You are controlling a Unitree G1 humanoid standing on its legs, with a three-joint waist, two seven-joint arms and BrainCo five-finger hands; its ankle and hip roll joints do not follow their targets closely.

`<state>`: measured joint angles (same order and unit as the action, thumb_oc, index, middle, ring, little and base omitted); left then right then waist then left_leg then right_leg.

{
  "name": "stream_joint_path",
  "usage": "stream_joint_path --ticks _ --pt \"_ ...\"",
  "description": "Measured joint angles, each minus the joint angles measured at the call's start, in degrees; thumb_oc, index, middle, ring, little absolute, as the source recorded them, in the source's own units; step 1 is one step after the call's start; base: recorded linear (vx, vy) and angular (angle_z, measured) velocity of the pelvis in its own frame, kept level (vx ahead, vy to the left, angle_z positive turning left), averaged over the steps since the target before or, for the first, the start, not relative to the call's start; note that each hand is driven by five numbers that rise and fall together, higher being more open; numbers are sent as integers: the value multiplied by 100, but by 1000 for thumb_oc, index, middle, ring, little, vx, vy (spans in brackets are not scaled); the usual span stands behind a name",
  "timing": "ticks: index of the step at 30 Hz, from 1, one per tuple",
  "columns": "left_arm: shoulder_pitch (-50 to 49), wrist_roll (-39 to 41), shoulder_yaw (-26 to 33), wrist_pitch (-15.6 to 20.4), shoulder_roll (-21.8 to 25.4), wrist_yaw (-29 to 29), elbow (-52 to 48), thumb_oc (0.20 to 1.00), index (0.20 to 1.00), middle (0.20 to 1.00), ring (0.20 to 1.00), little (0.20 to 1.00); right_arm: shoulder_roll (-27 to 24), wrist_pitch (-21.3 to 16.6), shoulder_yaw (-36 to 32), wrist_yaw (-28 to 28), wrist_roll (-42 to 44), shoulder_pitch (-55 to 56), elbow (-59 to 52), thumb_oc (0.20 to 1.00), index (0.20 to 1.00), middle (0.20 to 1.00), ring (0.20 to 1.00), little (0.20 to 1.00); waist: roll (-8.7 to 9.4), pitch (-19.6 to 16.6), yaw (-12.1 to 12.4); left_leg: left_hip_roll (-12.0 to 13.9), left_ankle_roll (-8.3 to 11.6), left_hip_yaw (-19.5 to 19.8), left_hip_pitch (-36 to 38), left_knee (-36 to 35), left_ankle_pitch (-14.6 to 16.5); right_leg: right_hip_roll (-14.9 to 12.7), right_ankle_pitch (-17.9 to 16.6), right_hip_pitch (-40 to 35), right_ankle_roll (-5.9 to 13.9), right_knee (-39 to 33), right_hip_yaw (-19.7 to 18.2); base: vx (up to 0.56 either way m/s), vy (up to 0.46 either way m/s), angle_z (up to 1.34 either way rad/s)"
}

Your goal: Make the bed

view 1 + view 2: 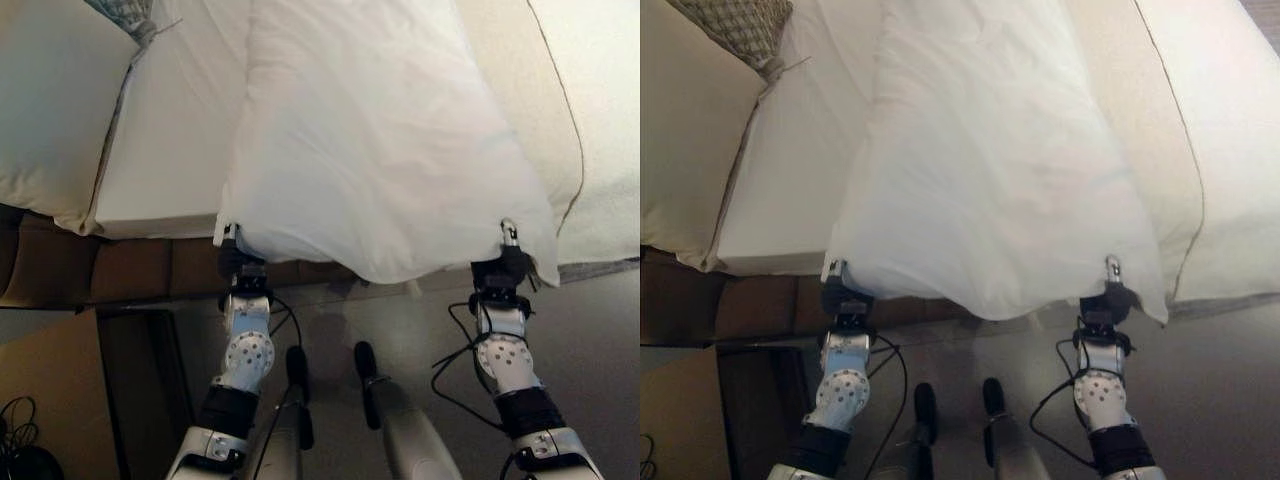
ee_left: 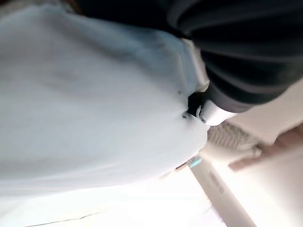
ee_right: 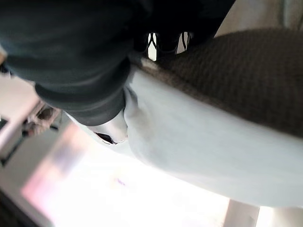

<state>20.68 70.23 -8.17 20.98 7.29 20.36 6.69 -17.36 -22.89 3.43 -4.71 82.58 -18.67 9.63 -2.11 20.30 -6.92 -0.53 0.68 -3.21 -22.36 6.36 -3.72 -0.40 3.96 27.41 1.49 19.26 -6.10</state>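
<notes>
I have both hands on the near edge of the white duvet, one at each corner, and I am holding that edge up off the side of the bed. My left hand sits at the left corner, and in the left wrist view a finger is tucked into the cloth under the dark cover, so I judge it is pinching the fabric. My right hand is at the right corner with a fingertip poking up past the hem; the right wrist view shows the cloth drawn tight against the hand, so I read that one as closed on the duvet too.

As for progress, I would call it roughly midway. The duvet lies in a long band running up the mattress, bunched narrow, with bare sheet on its left and a second strip of bedding with a dark seam on its right. Its near edge sags between my hands and hangs well clear of the floor. A pillow sits at the far left, with a patterned cushion just beyond it.

Still to do, as I judge it: spread the duvet wide, square it and lay the edge down.
</notes>
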Motion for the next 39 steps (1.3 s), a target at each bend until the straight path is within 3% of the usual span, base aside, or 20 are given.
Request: stream_joint_path --ticks 4,9,13,17,21,24,27,31,39 --pt "761 -154 -66 -138 427 306 -61 200 200 200 200 200 -518 93 217 -421 -282 -519 -104 200 200 200 200 200 0 -6 21 -82 -131 9 -2 -188 -121 -203 -238 -161 212 -450 -19 -7 -84 4" --pt "711 -150 110 -139 476 153 -605 200 200 200 200 200 -548 59 150 -499 -316 -478 -1029 200 200 200 200 200 1 -7 61 -13 -97 14 9 -352 -240 -133 -307 -172 165 -610 20 -6 -71 -3" --pt "126 -135 317 -146 417 -261 -752 200 200 200 200 200 -451 82 50 -204 -400 57 -1439 200 200 200 200 200 5 -4 32 59 -39 16 1 -386 -223 -59 -282 -165 125 -662 29 -7 -32 -4" --pt "-854 -134 627 -214 187 -709 -745 200 200 200 200 200 -244 359 -325 368 -419 1223 -1198 200 200 200 200 200 10 5 0 105 8 43 -32 -478 -199 -19 -238 -132 57 -719 76 -3 -27 2" --pt "-1327 -217 735 -390 51 -981 -524 200 200 200 200 200 -83 733 -438 881 -380 1673 -193 200 200 200 200 200 21 13 15 129 34 82 -29 -508 -190 -5 -219 -171 43 -777 177 -9 -20 6" --pt "-1327 -663 762 -448 47 -1076 388 200 200 200 200 200 47 970 -601 1334 -501 1411 1190 200 200 200 200 200 19 15 35 138 44 187 22 -514 -184 -5 -201 -308 38 -873 257 3 6 16" --pt "-1056 -1160 816 -540 -138 -1006 1226 200 200 200 200 200 236 1095 -804 1427 -704 834 2665 200 200 200 200 200 18 15 141 141 57 190 121 -525 -175 -8 -193 -432 43 -926 285 11 10 3" --pt "-499 -1824 1008 -474 -217 -1027 2597 200 200 200 200 200 282 1178 -831 1495 -1104 528 3505 200 200 200 200 200 18 12 174 151 58 222 237 -523 -175 -5 -191 -594 46 -971 358 27 14 6" --pt "-18 -2227 1244 -242 -294 -1088 4114 200 200 200 200 200 277 1195 -827 1635 -1765 252 4579 200 200 200 200 200 11 -128 171 181 132 322 280 -524 -124 11 -172 -738 46 -1137 421 35 10 3"
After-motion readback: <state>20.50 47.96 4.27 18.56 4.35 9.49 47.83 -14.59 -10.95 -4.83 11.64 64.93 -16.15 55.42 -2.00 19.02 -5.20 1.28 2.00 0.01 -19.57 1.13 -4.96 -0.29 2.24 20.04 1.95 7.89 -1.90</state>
